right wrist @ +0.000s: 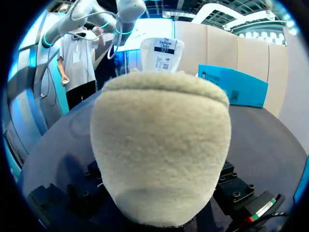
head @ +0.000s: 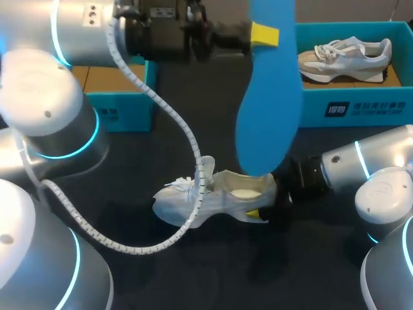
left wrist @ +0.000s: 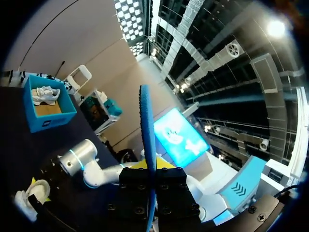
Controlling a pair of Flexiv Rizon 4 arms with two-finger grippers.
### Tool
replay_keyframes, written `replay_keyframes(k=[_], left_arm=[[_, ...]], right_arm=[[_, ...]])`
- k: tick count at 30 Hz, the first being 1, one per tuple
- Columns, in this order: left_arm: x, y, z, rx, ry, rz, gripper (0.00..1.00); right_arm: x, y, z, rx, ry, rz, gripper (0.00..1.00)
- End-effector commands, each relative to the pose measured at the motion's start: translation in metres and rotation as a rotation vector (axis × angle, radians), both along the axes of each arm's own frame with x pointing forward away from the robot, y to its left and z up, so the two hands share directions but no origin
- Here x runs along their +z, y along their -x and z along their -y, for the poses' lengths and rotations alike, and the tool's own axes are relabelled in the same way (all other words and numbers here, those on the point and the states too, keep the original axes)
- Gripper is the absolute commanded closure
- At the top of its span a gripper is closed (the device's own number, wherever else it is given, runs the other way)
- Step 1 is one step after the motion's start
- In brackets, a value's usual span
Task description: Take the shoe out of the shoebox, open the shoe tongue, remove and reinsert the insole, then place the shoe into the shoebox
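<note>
Shoe [head: 219, 197] is lying mid-worktop, right pincer [head: 266, 208] pinching its heel; left pincer [head: 264, 33] is pinching blue insole [head: 268, 110] above.

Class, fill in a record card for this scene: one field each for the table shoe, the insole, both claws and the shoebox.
shoe: white, upright on table
insole: blue, upright, lower end well above shoe
left claw: shut on insole
right claw: shut on shoe's heel
shoebox: blue, open, second shoe inside
</note>
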State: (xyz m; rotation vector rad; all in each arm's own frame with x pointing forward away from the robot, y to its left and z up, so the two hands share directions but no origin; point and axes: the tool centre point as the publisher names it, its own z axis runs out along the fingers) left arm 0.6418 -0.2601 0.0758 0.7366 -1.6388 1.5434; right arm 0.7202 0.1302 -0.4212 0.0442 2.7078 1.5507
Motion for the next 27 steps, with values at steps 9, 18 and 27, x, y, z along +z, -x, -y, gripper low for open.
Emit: replay_keyframes(k=[9, 18, 27], left_arm=[[0.005, 0.023, -0.022, 0.006, -0.003, -0.012, 1.0], [0.001, 0.033, -0.02, -0.023, 0.005, -0.04, 1.0], [0.0, 0.047, -0.016, -0.043, 0.014, -0.073, 1.0]], right_arm=[[-0.001, 0.001, -0.002, -0.001, 0.006, 0.0, 1.0], [-0.001, 0.001, -0.002, -0.001, 0.006, 0.0, 1.0], [-0.001, 0.001, -0.002, -0.001, 0.006, 0.0, 1.0]])
